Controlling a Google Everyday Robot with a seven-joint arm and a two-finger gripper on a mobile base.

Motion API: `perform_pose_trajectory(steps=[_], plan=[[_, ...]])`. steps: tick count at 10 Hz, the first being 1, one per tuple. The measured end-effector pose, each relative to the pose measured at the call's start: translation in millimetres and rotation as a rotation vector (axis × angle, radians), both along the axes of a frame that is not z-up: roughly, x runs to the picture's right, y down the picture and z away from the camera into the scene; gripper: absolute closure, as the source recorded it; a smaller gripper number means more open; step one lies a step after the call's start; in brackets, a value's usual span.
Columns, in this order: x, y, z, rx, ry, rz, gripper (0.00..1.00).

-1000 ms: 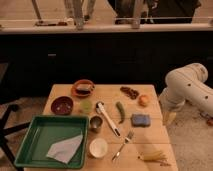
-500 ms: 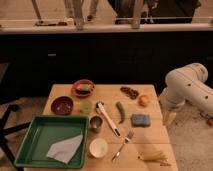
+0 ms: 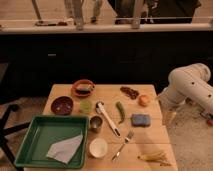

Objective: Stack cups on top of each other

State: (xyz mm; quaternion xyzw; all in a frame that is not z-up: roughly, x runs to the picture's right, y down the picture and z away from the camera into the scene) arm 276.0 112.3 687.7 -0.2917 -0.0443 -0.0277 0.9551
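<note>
The pale yellow-green cup stands upright on the wooden table, left of centre. The dull silver-grey metal cup stands just in front of it and slightly to the right, apart from it. My white arm reaches in from the right. My gripper hangs down at the table's right edge, far from both cups and holding nothing that I can see.
A dark red bowl sits left of the cups. A green tray holding a grey cloth is at the front left. A white utensil, green pepper, blue sponge, orange, fork and white cup lie around.
</note>
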Motion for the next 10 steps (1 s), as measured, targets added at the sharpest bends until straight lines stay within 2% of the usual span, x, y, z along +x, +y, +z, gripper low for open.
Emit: perform_pose_trajectory(steps=[3,6,9,10], plan=[[-20,-1,10.0,-0.017,-0.091,-0.082,0.2],[-32,0,19.1,-0.032,-0.147,-0.124,0.2],[-49,0,26.8,-0.048,-0.251,-0.171,0.2],[-53,-1,27.4,-0.05,-0.267,-0.179,0.2]])
